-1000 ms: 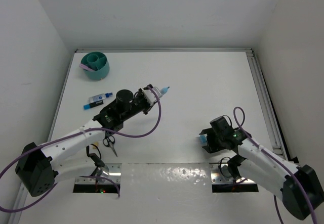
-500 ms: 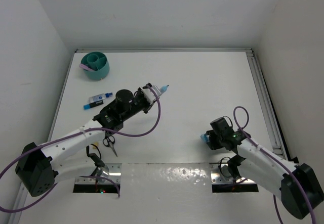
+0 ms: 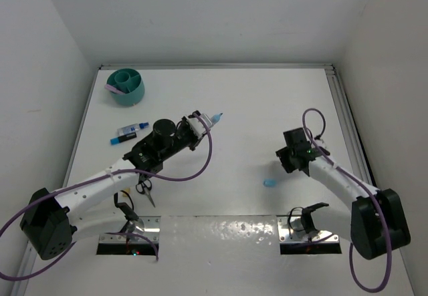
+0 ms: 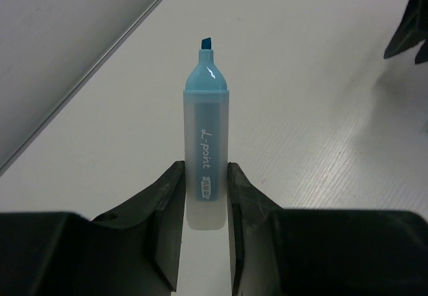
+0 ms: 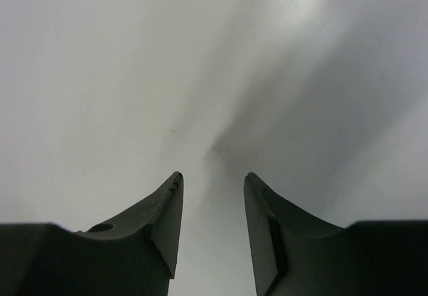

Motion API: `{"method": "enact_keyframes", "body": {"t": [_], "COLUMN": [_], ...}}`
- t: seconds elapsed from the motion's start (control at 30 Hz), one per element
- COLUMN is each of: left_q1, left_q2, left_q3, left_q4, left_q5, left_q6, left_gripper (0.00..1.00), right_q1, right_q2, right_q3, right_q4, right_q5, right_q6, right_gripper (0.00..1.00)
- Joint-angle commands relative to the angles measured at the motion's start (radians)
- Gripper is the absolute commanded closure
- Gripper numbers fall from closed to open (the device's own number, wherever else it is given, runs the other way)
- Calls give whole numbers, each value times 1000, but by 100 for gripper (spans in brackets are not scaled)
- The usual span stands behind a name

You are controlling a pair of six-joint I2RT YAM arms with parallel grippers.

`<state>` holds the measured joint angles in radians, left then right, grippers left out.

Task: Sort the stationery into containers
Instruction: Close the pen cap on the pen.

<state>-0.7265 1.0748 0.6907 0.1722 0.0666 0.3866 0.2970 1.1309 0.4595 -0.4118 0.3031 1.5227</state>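
My left gripper [image 4: 204,167] is shut on a light-blue marker [image 4: 206,142], gripped near its rear end with its uncapped tip pointing away. In the top view that marker [image 3: 214,119] is held over the middle of the table. My right gripper [image 5: 212,176] is open with nothing between its fingers, and only blurred white surface lies beyond it. From above, the right gripper [image 3: 287,157] is a little to the right of and beyond a small light-blue piece [image 3: 269,183] lying on the table. The teal cup [image 3: 127,86] stands at the far left corner with a pink marker [image 3: 114,91] leaning on it.
A blue-and-black marker [image 3: 130,132] lies on the table in front of the cup. Black-handled scissors [image 3: 145,188] lie beside the left arm near the front. A metal rail [image 3: 348,125] runs along the table's right side.
The right gripper has drawn back from the small light-blue piece and swung away toward the table's far side, its jaws narrower than before. The piece stays on the table. The left arm has not moved.
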Motion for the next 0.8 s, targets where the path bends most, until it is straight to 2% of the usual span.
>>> {"method": "enact_keyframes", "body": {"t": [0.0,0.03,0.1,0.23,0.33,0.4,0.53,0.77], "left_q1": [7,9,9,16,13,13,10,10], "left_q2": [-33,-36,-45,-52,-47,-47,-49,-67], "left_q3": [3,3,-6,-29,-28,-28,-34,-45], "left_q4": [50,47,50,70,75,79,82,82], "left_q5": [-10,-11,-21,-25,-19,-17,-22,-36], "left_q6": [-14,-11,-12,-17,-14,-11,-14,-23], "left_gripper": [100,100,100,100,100,100,100,100], "right_q1": [-24,-16,16,86,158,201,238,235], "right_q2": [45,50,15,-100,-102,-91,-51,18], "right_q3": [181,250,263,125,85,70,39,31], "right_q4": [-71,-223,-347,-295,-320,-286,-203,-197], "right_q5": [55,101,165,114,79,48,18,8], "right_q6": [-207,-176,-58,95,229,281,278,223], "right_gripper": [58,58,55,52,51,46,44,44]}}
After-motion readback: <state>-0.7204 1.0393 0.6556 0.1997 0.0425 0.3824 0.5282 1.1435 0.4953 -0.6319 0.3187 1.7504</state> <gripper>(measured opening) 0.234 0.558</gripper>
